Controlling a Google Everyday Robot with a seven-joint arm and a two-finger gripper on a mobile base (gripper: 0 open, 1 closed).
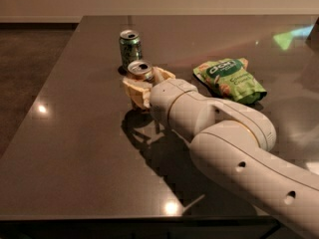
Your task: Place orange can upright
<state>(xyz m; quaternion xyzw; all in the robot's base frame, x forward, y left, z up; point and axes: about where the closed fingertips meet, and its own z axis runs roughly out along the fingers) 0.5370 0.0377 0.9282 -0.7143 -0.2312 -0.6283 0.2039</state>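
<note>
The orange can (pixel 140 69) stands upright between my gripper's fingers, its silver top with the opening facing up; most of its body is hidden by the fingers. My gripper (pixel 145 84) is opening around it, just above or on the dark table (pixel 75 148), left of centre. One tan finger (pixel 132 90) is at the can's left, the other at its right. My white arm reaches in from the lower right.
A green can (pixel 130 47) stands upright just behind the gripper, close to the orange can. A green snack bag (pixel 229 78) lies to the right. The table's left edge runs diagonally at the far left and its front edge is along the bottom.
</note>
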